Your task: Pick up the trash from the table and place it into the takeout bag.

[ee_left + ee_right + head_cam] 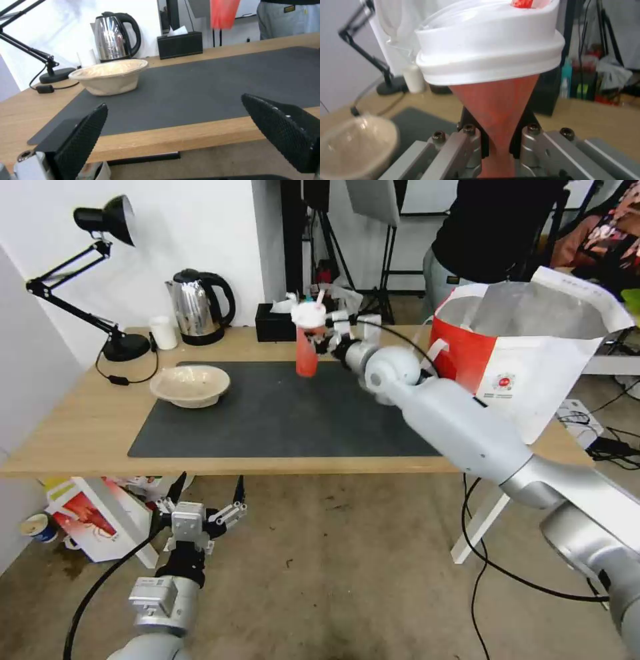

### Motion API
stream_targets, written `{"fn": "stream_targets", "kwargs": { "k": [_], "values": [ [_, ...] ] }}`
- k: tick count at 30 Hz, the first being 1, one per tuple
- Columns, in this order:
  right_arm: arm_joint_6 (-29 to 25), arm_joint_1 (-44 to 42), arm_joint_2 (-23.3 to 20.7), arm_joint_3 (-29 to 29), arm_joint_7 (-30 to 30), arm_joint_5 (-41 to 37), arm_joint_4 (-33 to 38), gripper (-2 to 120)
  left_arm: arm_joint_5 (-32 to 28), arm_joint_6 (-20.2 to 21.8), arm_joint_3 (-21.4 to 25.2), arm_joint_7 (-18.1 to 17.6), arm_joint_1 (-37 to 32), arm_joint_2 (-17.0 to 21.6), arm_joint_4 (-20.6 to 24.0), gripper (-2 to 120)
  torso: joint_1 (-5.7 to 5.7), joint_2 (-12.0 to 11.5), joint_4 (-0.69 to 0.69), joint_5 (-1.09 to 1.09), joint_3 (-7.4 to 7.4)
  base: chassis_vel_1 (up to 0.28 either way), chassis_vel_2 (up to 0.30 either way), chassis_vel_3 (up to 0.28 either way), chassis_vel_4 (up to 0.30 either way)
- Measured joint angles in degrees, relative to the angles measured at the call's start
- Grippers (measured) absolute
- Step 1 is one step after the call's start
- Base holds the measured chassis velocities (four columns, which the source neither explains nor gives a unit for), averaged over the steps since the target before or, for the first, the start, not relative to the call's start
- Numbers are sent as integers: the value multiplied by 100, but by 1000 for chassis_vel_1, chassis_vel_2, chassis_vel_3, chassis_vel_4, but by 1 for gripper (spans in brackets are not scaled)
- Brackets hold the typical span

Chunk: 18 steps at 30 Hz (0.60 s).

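Note:
My right gripper (pixel 325 344) is shut on the red translucent cup (pixel 307 352) with its white lid and straws, holding it upright in the air above the far edge of the dark mat (pixel 280 413). In the right wrist view the fingers pinch the cup (pixel 496 100) high on its body. The shallow beige bowl (pixel 191 384) rests on the mat's left end. At the table's (pixel 67 440) right end stands the takeout bag (pixel 527 360), mouth open. My left gripper (pixel 209 487) hangs open in front of the table's front edge, facing the bowl (pixel 110 77).
Along the back edge stand a black desk lamp (pixel 107 280), a small white cup (pixel 163 332), a steel kettle (pixel 200 307) and a black tissue box (pixel 275 323). A red-and-white box (pixel 93 513) lies under the table. A person stands behind the bag.

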<state>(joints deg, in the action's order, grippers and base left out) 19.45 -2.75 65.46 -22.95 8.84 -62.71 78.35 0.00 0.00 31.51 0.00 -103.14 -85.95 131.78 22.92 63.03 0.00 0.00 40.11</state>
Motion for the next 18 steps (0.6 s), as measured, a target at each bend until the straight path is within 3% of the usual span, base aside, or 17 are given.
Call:
{"fn": "stream_targets", "kwargs": {
  "k": [18],
  "values": [
    [335, 560, -1009, 243, 404, -449, 883, 7, 0, 0, 0, 0, 0, 0, 0, 100, -1, 0, 0, 1, 0, 0, 0, 0, 0]
  ]
}}
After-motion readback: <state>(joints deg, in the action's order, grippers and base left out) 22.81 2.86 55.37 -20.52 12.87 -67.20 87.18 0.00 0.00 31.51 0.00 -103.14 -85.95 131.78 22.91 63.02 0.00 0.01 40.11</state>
